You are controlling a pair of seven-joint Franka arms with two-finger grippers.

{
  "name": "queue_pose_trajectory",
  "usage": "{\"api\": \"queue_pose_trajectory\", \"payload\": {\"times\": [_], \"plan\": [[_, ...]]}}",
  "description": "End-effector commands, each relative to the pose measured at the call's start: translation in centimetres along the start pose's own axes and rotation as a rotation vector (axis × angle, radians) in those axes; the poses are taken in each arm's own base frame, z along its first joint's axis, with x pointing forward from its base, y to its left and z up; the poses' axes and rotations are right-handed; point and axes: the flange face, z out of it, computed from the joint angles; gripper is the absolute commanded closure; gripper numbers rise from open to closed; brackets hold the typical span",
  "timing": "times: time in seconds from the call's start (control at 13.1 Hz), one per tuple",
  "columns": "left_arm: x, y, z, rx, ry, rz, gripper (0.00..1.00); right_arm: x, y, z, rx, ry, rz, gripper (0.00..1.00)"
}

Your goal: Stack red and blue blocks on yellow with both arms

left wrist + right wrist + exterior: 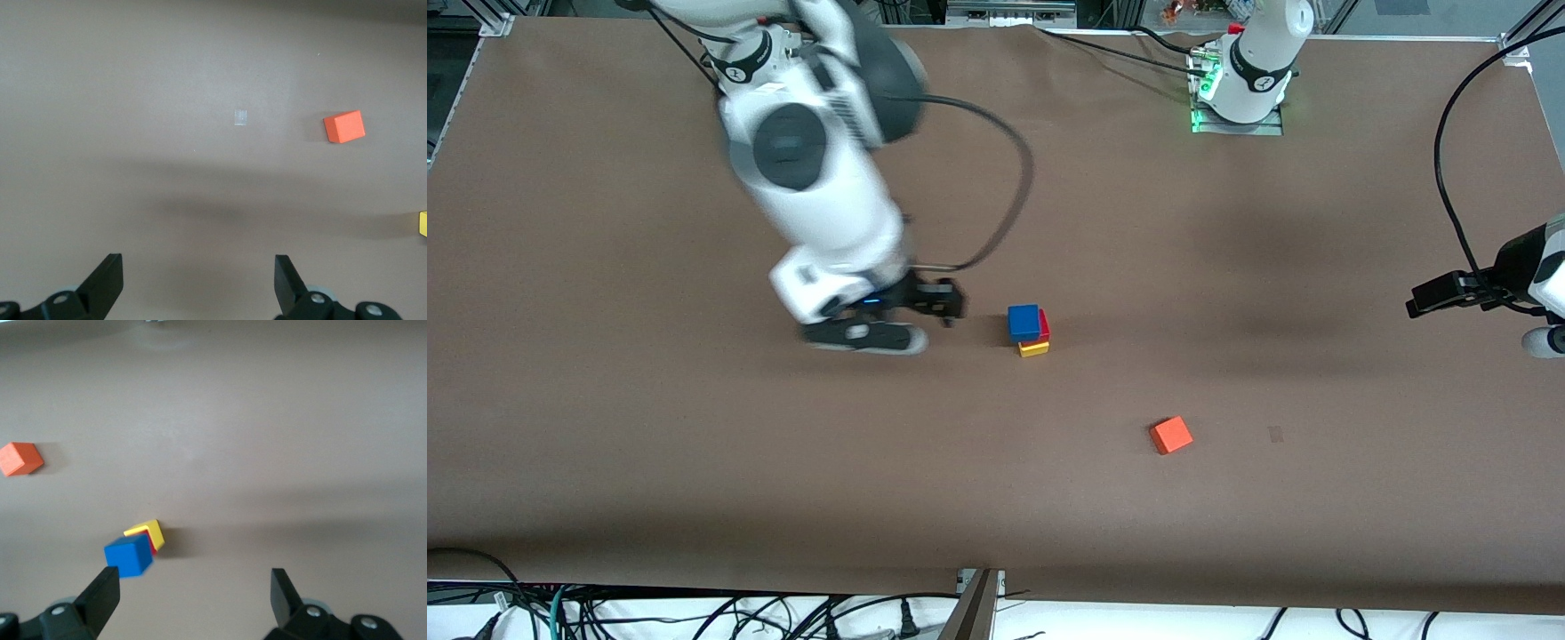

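Front view: blue block (1024, 322) atop red block (1043, 325) atop yellow (1034, 348), mid-frame; right pincer (943, 302) released beside stack, empty; left pincer (199, 283) spread wide, parked frame-right, waiting.

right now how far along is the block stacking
The stack is three blocks high: blue block sits on red block, which sits on yellow block. Nothing is in hand: the right end effector is open beside the stack, and the left end effector waits open at its table end. An orange block remains loose on the table.
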Motion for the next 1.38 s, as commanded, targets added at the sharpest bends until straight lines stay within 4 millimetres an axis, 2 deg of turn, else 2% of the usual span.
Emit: {"api": "queue_pose_trajectory", "payload": {"times": [0.0,0.08,0.31,0.54,0.61,0.84,1.15,1.3], "plan": [[0.3,-0.1,-0.5,-0.027,0.004,0.006,0.00,3.0,8.7,-2.7,0.072,-0.112,-0.005,0.00],[0.3,-0.1,-0.5,-0.027,0.004,0.006,0.00,2.4,9.8,-4.5,0.063,-0.130,0.001,0.00],[0.3,0.0,-0.5,-0.028,0.004,0.007,0.00,1.4,11.5,-8.3,0.016,-0.094,0.015,0.00],[0.3,0.0,-0.4,-0.028,0.003,0.007,0.00,0.1,15.3,-11.3,-0.023,-0.104,0.021,0.00],[0.3,0.0,-0.4,-0.028,0.003,0.007,0.00,-0.7,16.9,-11.4,-0.060,-0.135,0.015,0.00],[0.3,0.0,-0.4,-0.028,0.003,0.007,0.00,-4.1,19.6,-13.0,-0.110,-0.142,0.021,0.00],[0.3,0.0,-0.5,-0.028,0.004,0.007,0.00,-5.6,25.4,-13.5,-0.095,-0.158,-0.046,0.00],[0.3,0.0,-0.5,-0.028,0.004,0.007,0.00,-6.5,25.5,-13.9,-0.150,-0.150,-0.083,0.00]]}}
